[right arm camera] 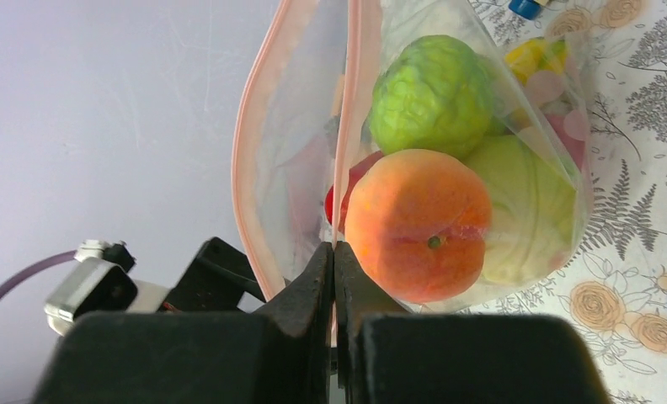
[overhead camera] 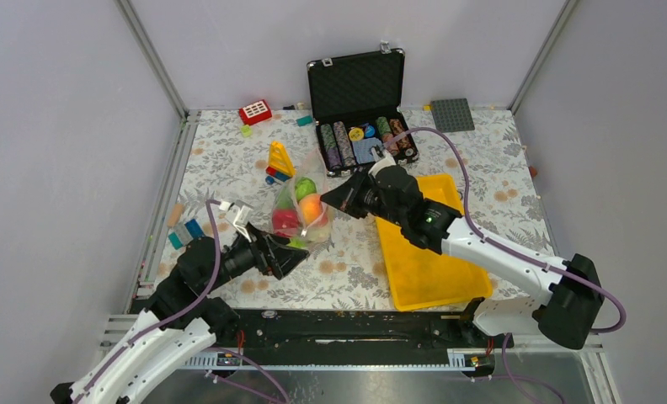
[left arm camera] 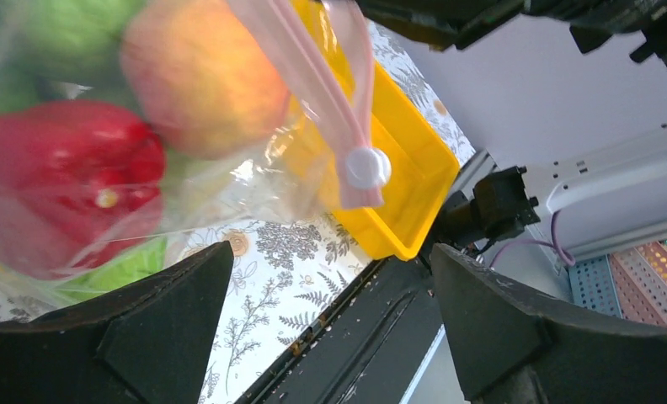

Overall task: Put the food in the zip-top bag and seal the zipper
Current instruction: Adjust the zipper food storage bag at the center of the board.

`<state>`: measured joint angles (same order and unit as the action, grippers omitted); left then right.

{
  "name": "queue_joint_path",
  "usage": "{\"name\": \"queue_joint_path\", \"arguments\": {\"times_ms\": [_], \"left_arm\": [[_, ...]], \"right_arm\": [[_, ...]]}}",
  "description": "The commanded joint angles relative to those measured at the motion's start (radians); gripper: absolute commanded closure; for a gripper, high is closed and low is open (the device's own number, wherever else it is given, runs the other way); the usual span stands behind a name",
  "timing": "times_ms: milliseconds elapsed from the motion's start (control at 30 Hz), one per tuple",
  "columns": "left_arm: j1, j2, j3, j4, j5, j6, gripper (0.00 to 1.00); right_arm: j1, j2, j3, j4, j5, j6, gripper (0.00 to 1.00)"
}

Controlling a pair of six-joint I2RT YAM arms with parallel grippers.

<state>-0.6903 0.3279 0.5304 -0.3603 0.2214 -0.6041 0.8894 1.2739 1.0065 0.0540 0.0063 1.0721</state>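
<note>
The left wrist view blurs the red food (left arm camera: 61,172) and cuts the zip-top bag (left arm camera: 229,181) at its edge.

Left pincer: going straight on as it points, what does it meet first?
Probably the zip-top bag, near the slider end of its zipper; the yellow tray lies beyond. Depth is unclear.

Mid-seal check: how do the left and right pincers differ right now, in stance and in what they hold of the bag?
The left pincer stands wide open; the right pincer is shut. The left pincer holds nothing, with the zip-top bag lying just beyond its fingers; the right pincer pinches the bag at its zipper edge. Both are close to the bag, which already holds the food.
</note>
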Motion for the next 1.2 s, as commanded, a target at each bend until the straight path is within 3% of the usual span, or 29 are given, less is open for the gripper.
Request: {"name": "queue_joint_path", "arguments": {"times_ms": [0, 233, 500, 667, 867, 967, 1133, 1167], "left_arm": [[-0.092, -0.032, -0.027, 0.14, -0.112, 0.021, 0.12], [-0.237, 0.079, 0.014, 0.179, -0.351, 0.158, 0.21], [-0.518, 0.295, 0.126, 0.114, -0.804, 0.313, 0.33], [-0.627, 0.429, 0.176, 0.119, -0.992, 0.341, 0.52], [-0.643, 0.487, 0.193, 0.155, -1.043, 0.36, 0.74], [-0.643, 0.466, 0.171, 0.201, -1.04, 0.38, 0.99], [-0.643, 0.381, 0.137, 0.232, -0.975, 0.427, 1.0], [-0.643, 0.363, 0.132, 0.237, -0.933, 0.446, 1.0]], "right_arm": [[0.004, 0.006, 0.074, 0.024, -0.003, 0.025, 1.0], [0.002, 0.03, 0.094, 0.007, -0.042, 0.032, 1.0], [-0.017, 0.038, 0.088, 0.026, -0.081, 0.048, 1.0], [-0.025, 0.047, 0.084, 0.043, -0.115, 0.058, 1.0], [-0.029, 0.035, 0.069, 0.046, -0.125, 0.062, 1.0], [-0.033, 0.028, 0.054, 0.05, -0.123, 0.062, 1.0], [-0.05, 0.006, 0.055, 0.006, -0.152, -0.032, 1.0], [-0.05, 0.003, 0.07, -0.024, -0.166, -0.105, 0.94]]}}
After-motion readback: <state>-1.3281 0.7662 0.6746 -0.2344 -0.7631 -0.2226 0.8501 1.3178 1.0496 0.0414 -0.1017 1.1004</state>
